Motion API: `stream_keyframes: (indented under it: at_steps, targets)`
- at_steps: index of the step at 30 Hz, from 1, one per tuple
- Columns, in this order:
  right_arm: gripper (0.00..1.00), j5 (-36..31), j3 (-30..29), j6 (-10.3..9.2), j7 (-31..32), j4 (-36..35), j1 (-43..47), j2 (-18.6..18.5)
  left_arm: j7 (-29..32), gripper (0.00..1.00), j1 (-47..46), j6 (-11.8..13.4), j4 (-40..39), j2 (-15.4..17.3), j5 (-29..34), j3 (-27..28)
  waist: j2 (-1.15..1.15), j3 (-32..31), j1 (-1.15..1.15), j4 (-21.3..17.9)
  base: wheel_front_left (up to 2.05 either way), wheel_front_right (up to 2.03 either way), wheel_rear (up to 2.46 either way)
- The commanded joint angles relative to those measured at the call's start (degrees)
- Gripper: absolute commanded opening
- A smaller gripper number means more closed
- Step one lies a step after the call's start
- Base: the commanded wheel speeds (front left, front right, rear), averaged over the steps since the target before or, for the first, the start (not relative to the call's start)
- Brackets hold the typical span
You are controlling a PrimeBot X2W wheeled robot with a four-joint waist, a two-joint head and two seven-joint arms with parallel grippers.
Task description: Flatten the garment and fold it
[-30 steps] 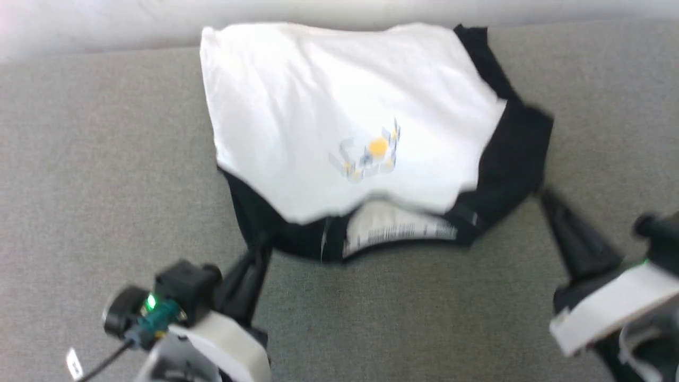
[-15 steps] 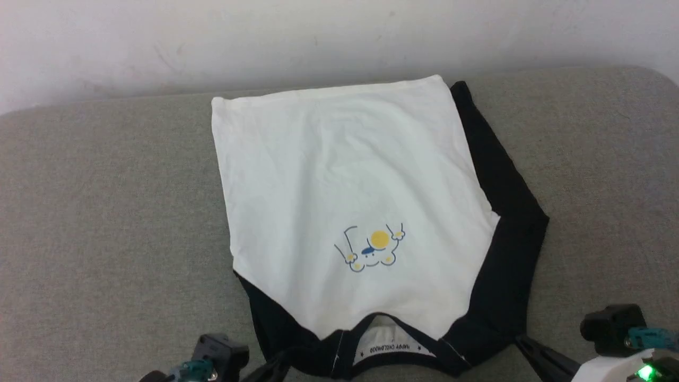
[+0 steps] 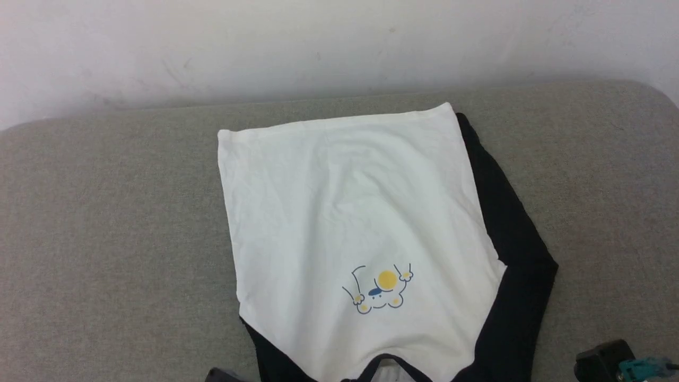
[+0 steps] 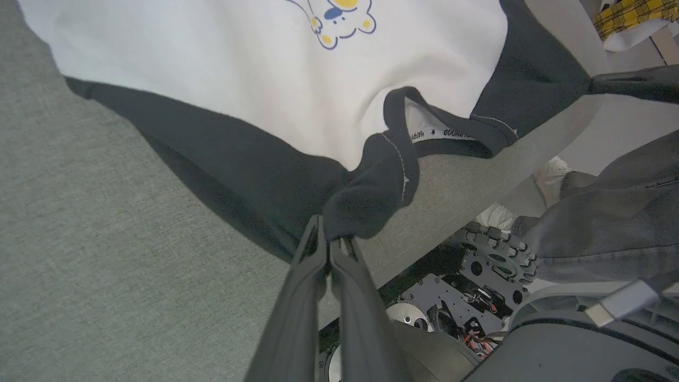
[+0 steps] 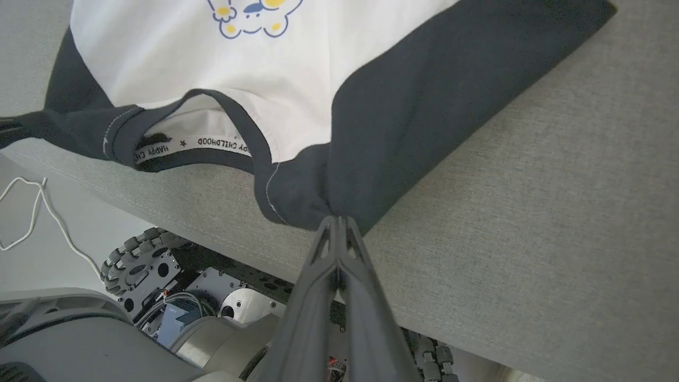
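The garment (image 3: 350, 212) lies front up on the grey cushion (image 3: 106, 239), hem toward the wall, black collar (image 4: 403, 122) at the near edge. Its cartoon print (image 3: 379, 289) faces me upside down. A black sleeve is tucked along the right side only. In the left wrist view my left gripper (image 4: 331, 241) is shut on the black shoulder fabric beside the collar. My right gripper (image 5: 339, 220) is shut on the other black shoulder (image 5: 424, 106). Both pinched shoulders reach the cushion's near edge. The right gripper's dark fingers (image 4: 631, 85) also show at the left wrist view's upper right.
A pale wall (image 3: 339, 48) rises behind the cushion. Below the near edge sits my wheeled base (image 5: 138, 260). A person's grey trouser legs (image 4: 610, 212) and white shoes (image 4: 551, 170) stand close by. A white cord (image 5: 32, 212) lies on the floor.
The head camera has tilted up, so the shirt sits lower in the picture and both grippers have mostly slipped off its bottom edge. The shirt now looks smoother and stretched toward me.
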Motion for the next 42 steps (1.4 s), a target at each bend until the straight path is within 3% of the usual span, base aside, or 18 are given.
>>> stream_keyframes:
  at_steps: [1,20,33,34,35,36,37,38,40,41,42]
  targets:
    - [0.0,0.5,0.02,-0.05,0.35,-0.86,0.9,0.29,-0.02,0.0,1.0,0.23,-0.55,0.23,-0.34,-0.1,0.0,-0.2,0.0,0.05,0.0,0.0,0.0]
    - [0.0,0.49,0.26,-0.05,-1.82,-0.49,1.33,0.63,-0.26,0.0,1.72,1.09,-0.28,0.96,0.25,-0.2,0.0,-1.37,0.0,-0.39,0.0,0.0,0.0]
    - [0.0,0.66,1.28,-0.05,-4.11,1.41,0.77,0.73,-2.05,0.0,1.04,0.5,2.99,-0.23,0.54,-0.46,0.0,-1.16,0.0,-0.61,0.0,0.0,0.0]
    - [0.0,0.68,1.42,-0.05,-4.32,1.63,0.75,0.79,-2.44,0.27,1.0,0.64,3.32,-0.53,0.63,-0.4,0.0,-1.17,0.0,-0.61,0.0,0.0,0.0]
    - [0.13,0.71,1.6,-0.05,-4.64,1.8,0.65,0.81,-2.72,0.44,0.96,0.67,3.63,-0.76,0.71,-0.42,0.0,-1.15,0.0,-0.61,0.0,0.0,0.0]
    - [0.24,0.69,1.75,-0.05,-4.95,1.99,0.55,0.79,-2.95,0.69,0.93,0.66,3.91,-0.96,0.77,-0.47,0.0,-1.13,0.0,-0.61,0.0,0.0,0.0]
    - [0.27,0.68,1.92,-0.05,-5.22,2.23,0.49,0.76,-3.23,0.9,0.93,0.69,4.23,-1.18,0.8,-0.49,0.0,-1.15,0.0,-0.61,0.0,0.0,0.0]
    - [0.29,0.72,2.02,-0.05,-5.55,2.49,0.45,0.81,-3.53,0.96,0.95,0.73,4.56,-1.38,0.85,-0.5,0.0,-1.15,0.0,-0.61,0.0,0.0,0.0]
    - [0.31,0.75,2.25,-0.05,-6.14,3.02,0.41,0.88,-3.99,1.0,1.16,0.85,5.25,-1.77,0.78,-0.55,0.0,-1.14,0.0,-0.61,0.0,0.0,0.0]
    - [0.37,0.8,2.37,-0.05,-6.39,3.29,0.44,0.92,-4.34,1.0,1.29,0.96,5.59,-2.02,0.7,-0.49,0.0,-1.1,0.0,-0.61,0.0,0.0,0.0]
    - [0.57,0.82,2.43,-0.05,-6.75,3.46,0.41,0.96,-4.64,1.0,1.39,1.05,5.94,-2.24,0.64,-0.45,0.0,-1.0,0.0,-0.6,0.0,0.0,0.0]
